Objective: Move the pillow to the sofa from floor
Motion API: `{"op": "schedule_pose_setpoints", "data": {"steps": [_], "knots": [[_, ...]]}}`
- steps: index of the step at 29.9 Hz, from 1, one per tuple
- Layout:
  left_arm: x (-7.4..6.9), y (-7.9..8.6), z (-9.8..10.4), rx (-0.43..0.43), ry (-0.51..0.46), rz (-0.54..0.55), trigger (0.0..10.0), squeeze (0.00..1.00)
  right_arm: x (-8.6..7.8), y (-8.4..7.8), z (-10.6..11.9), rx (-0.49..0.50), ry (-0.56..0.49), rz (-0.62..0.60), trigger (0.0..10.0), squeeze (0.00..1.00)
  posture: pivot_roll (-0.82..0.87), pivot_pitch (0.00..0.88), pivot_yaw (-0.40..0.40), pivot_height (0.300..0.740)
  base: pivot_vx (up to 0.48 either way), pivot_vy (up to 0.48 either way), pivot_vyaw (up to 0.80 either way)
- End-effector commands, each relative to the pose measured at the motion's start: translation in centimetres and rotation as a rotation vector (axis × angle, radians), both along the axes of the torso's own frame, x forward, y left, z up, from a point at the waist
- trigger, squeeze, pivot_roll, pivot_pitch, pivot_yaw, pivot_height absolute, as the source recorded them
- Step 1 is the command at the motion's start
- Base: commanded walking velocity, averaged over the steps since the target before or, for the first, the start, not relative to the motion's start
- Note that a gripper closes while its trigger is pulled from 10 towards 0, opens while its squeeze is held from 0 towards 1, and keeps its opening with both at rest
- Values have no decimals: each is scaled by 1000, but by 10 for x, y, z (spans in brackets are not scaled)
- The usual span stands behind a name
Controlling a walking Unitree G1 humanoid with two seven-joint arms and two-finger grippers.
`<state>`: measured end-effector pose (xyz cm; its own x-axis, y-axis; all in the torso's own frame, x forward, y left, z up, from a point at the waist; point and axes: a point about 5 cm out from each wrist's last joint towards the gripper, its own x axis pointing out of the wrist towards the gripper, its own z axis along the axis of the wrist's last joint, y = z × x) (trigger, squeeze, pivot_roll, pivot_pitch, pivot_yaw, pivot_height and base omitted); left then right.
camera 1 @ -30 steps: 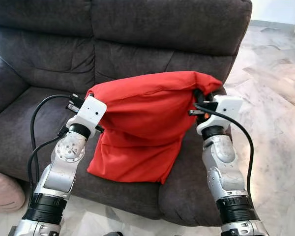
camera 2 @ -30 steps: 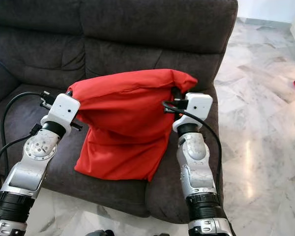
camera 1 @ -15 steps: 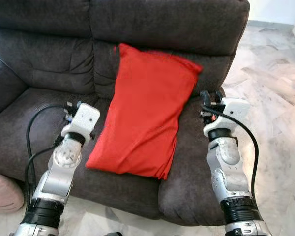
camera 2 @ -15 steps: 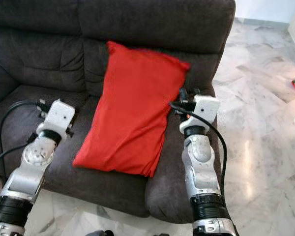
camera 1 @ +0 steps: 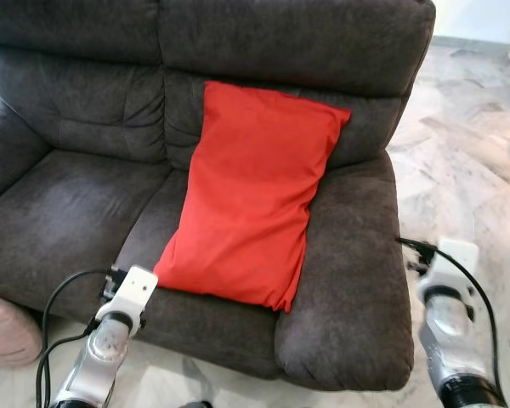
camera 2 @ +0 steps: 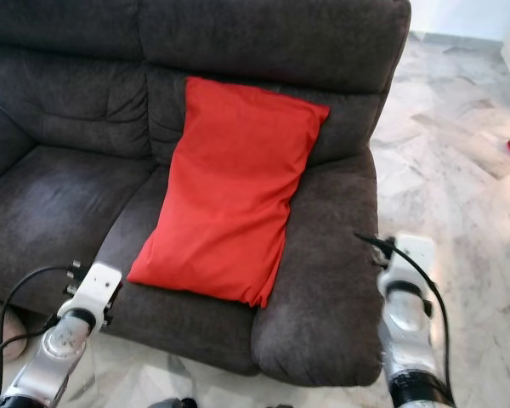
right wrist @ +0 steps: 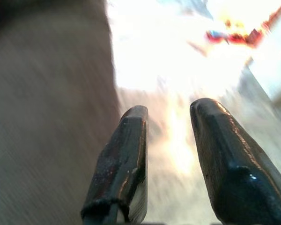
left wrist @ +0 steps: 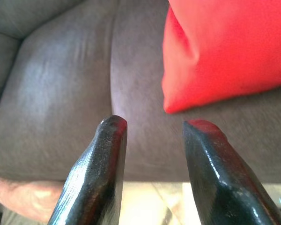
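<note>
One red pillow (camera 1: 253,200) leans against the sofa (camera 1: 85,127) backrest, lower edge on the seat. Both grippers, left gripper (left wrist: 152,129) and right gripper (right wrist: 168,112), hang narrowly parted, empty, near the sofa front.

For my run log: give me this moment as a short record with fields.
pillow: red pillow lies on the sofa, top leaning on the backrest
left end effector: open, holding nothing, at the seat's front edge
right end effector: open, holding nothing, beside the sofa's arm
floor: marble floor; pink item near the sofa
</note>
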<state>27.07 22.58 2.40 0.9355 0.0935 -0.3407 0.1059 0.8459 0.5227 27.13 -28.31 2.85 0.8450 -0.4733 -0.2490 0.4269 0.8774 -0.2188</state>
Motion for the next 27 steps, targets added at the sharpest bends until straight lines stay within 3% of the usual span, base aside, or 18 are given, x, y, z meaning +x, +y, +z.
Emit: {"op": "schedule_pose_setpoints", "data": {"steps": [1,3,4,6,16,24,27], "knots": [[-10,1,-14,9,43,4,10000,0,-24,-7,-27,2,142,-44,10000,0,90,148,-20,740,0,0,0],[-16,2,-24,-2,82,16,10000,0,-44,-7,-47,19,257,-61,10000,0,90,146,-18,740,0,0,0],[-16,2,-24,-2,82,16,10000,0,-44,-7,-47,19,257,-61,10000,0,90,146,-18,740,0,0,0],[-22,3,-33,-12,119,23,10000,0,-62,-2,-65,34,368,-48,10000,0,90,138,-15,740,0,0,0],[-46,0,-64,-42,266,32,10000,0,-119,10,-104,58,657,1,10000,0,85,101,-10,740,0,0,0],[-68,1,-82,-75,368,67,10000,0,-142,9,-113,47,742,-32,10000,0,81,87,-3,740,0,0,0],[-74,0,-87,-98,392,67,10000,0,-150,15,-117,119,737,-70,10000,0,84,76,1,740,0,0,0]]}}
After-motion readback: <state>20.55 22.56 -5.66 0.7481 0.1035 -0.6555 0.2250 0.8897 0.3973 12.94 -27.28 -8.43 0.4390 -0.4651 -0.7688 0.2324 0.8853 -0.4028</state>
